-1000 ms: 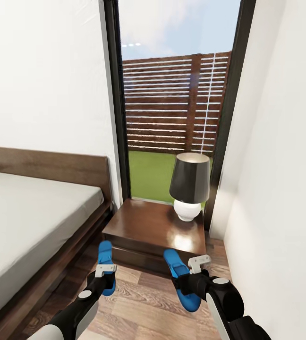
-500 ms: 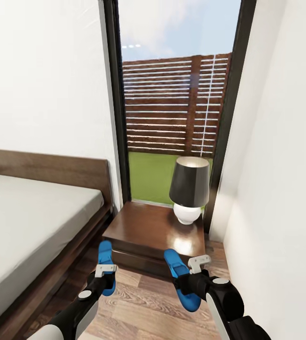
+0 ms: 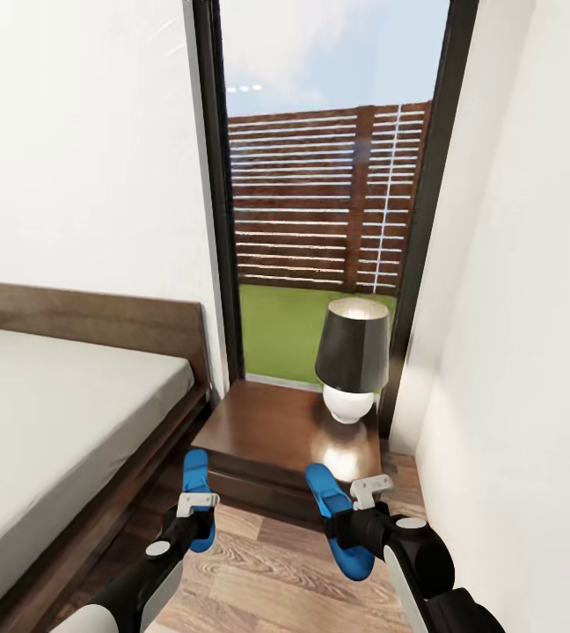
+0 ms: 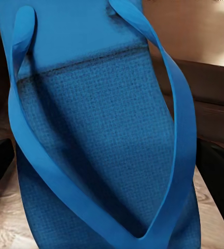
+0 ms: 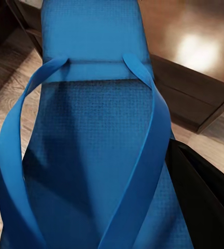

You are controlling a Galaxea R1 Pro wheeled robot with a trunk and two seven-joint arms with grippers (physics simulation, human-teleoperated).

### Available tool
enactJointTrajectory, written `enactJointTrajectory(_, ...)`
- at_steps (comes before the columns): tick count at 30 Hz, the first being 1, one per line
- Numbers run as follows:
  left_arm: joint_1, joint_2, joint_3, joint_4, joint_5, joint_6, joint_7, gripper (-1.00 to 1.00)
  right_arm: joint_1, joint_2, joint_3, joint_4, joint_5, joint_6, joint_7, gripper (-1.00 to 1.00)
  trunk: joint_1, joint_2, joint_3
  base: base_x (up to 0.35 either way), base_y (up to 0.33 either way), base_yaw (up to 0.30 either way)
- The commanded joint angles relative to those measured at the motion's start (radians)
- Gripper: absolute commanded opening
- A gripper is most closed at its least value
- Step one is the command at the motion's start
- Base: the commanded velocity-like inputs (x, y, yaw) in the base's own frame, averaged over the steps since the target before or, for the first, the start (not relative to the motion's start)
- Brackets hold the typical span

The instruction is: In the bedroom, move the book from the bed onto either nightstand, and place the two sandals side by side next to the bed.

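Each arm carries one blue sandal above the floor in front of the nightstand (image 3: pixel 289 435). The left gripper (image 3: pixel 195 510) has its fingers closed on the left sandal (image 3: pixel 197 492), whose sole and straps crowd the left wrist view (image 4: pixel 101 145); the right gripper (image 3: pixel 355 510) is clamped the same way on the right sandal (image 3: pixel 338 519), seen close in the right wrist view (image 5: pixel 91 155). Both soles point toward the nightstand's drawer front, with a gap of wood-plank floor (image 3: pixel 267 571) between them, and the right one is tilted a little compared with the left. The nightstand top carries a lamp (image 3: pixel 352 356) with a dark shade and white base; otherwise its glossy top looks bare. The bed (image 3: pixel 47 422) runs along the left, its pale mattress showing no book in the part that is visible. Behind it all stands the tall black-framed window (image 3: pixel 325 202) with the slatted fence and grass. As a judgement: the sandals are picked up and brought to the bedside, but they are not yet set down side by side on the floor, and the book step looks undone, since no book lies on this nightstand.
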Motion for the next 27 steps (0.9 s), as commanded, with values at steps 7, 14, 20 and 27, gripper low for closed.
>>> enactJointTrajectory(7, -0.001, 0.001, -0.008, 0.004, 0.008, -0.003, 0.007, -1.0, -0.001, 0.0, -0.001, -0.001, 0.001, 0.004, 0.003, -1.0, -0.027, 0.049, 0.021, 0.0, 0.0, 0.0)
enactJointTrajectory(14, -0.002, 0.001, -0.007, 0.007, 0.007, -0.002, 0.007, -1.0, -0.001, 0.0, -0.001, -0.001, 0.001, 0.003, 0.003, -1.0, -0.054, 0.098, 0.043, 0.0, 0.0, 0.0)
enactJointTrajectory(20, -0.002, 0.001, -0.008, 0.008, 0.007, -0.002, 0.007, -1.0, -0.001, 0.0, -0.002, -0.001, 0.001, 0.003, 0.003, -1.0, -0.077, 0.14, 0.062, 0.0, 0.0, 0.0)
enactJointTrajectory(27, -0.002, 0.001, -0.008, 0.008, 0.006, -0.002, 0.007, -1.0, -0.001, 0.0, -0.002, 0.0, 0.001, 0.003, 0.002, -1.0, -0.104, 0.189, 0.084, 0.0, 0.0, 0.0)
